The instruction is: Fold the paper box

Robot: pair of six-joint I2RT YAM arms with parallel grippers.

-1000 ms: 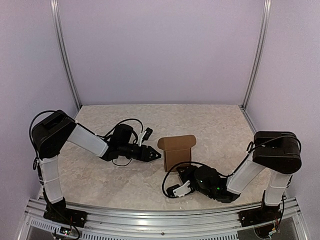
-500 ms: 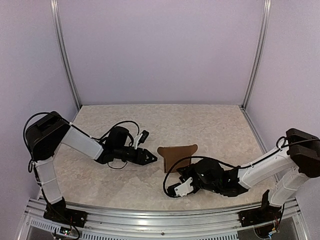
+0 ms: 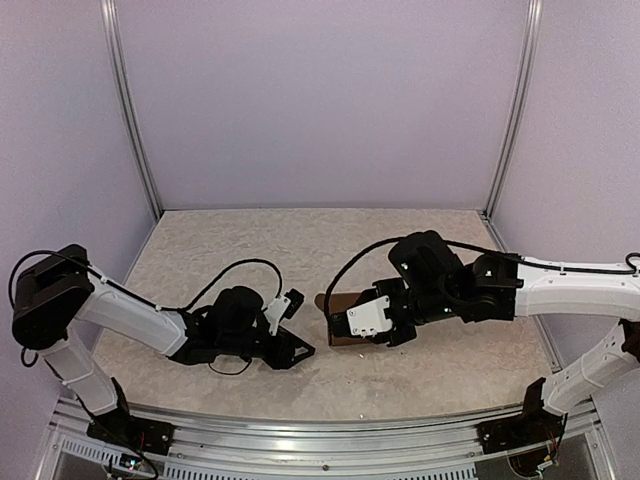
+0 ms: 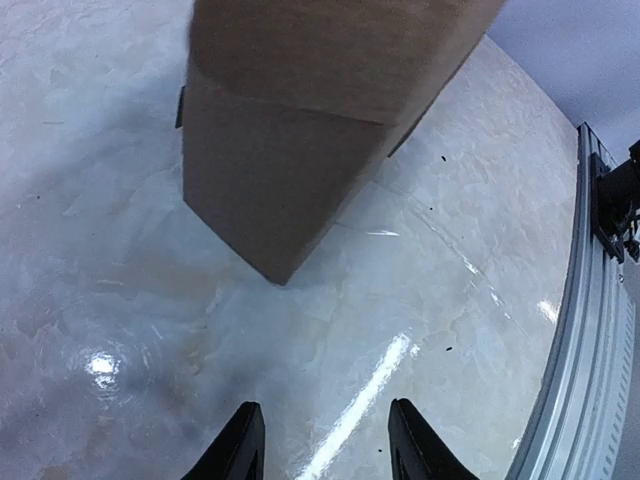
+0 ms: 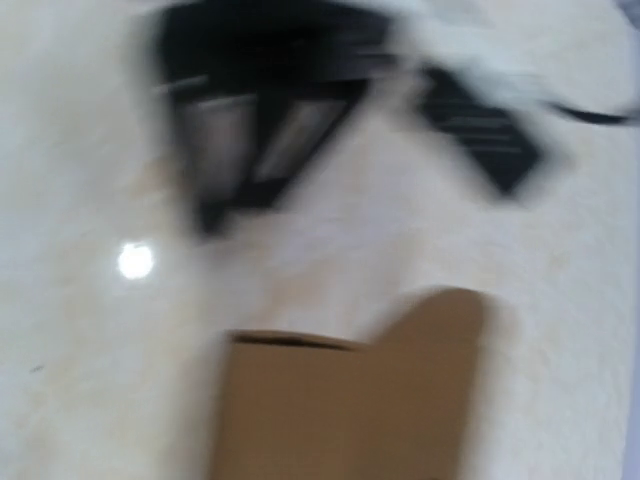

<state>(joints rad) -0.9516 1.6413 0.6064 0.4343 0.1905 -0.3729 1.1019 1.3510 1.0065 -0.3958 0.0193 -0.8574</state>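
The paper box (image 4: 300,130), plain brown, sits under my right gripper (image 3: 352,325); I cannot tell whether those jaws grip it. Left of the box, my left gripper (image 4: 325,425) points at it, jaws apart and empty.

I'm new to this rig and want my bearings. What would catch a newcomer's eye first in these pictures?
The brown paper box near the middle of the table, half hidden under the right arm stretched in from the right. Just left of it, the left gripper sits low, open and empty, pointing at the box.

No readable text or numbers, paper box (image 4: 290,150) unmarked
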